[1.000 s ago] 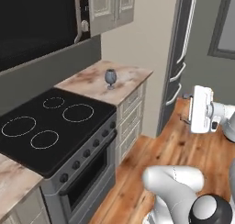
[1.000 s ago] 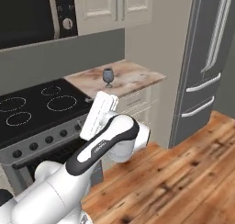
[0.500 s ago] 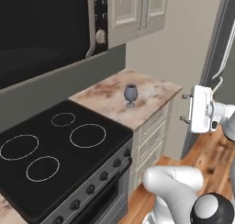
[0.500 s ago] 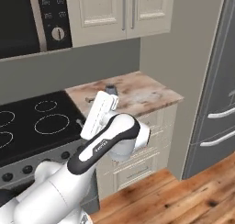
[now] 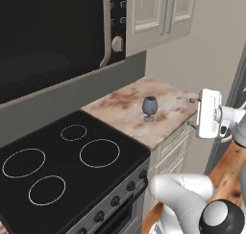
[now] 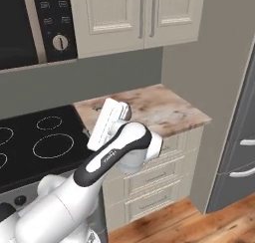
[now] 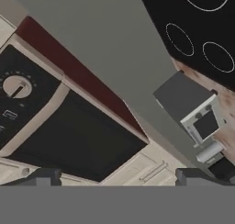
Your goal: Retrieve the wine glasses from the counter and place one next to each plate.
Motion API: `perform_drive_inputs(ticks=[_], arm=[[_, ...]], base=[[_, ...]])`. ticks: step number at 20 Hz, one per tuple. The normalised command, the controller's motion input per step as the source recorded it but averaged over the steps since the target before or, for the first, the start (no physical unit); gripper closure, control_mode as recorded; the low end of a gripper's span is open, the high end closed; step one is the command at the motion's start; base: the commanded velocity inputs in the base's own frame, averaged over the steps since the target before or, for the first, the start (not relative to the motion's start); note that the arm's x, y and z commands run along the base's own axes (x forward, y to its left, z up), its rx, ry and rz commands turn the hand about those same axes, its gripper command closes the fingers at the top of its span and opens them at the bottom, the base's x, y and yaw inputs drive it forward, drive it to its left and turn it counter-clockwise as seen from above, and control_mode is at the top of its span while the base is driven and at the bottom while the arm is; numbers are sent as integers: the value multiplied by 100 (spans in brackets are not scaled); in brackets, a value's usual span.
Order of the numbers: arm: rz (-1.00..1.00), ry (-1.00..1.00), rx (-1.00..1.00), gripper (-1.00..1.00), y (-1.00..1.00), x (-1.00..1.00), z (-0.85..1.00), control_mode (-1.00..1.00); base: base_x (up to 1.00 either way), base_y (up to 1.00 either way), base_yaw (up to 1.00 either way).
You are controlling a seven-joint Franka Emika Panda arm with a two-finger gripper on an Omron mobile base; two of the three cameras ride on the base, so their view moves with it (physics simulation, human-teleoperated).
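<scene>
Holding my claw (image 7: 117,175) spread wide with nothing between its fingers, I hang off the counter's (image 5: 168,125) front edge, with one wine glass (image 5: 149,107) standing upright near the counter's middle, well apart from me, and the black stovetop (image 5: 72,166) beyond it.

One wine glass (image 5: 149,106): small, opaque blue-grey, rounded bowl on a short stem and round foot. Stands upright, alone, near the middle of the beige, reddish-veined stone counter (image 5: 122,111), just beside the black stovetop (image 5: 72,156), below the cream wall cabinets.
</scene>
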Motion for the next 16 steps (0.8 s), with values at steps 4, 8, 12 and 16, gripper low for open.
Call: perform_drive_inputs(ticks=[4,8,12,16], arm=[[0,0,0,-100,0,0,0,100],[0,0,0,-100,0,0,0,100],[0,0,0,-100,0,0,0,100],[0,0,0,-100,0,0,0,100]], base=[[0,-46,15],[0,-66,17],[-13,-65,6],[12,-33,19]])
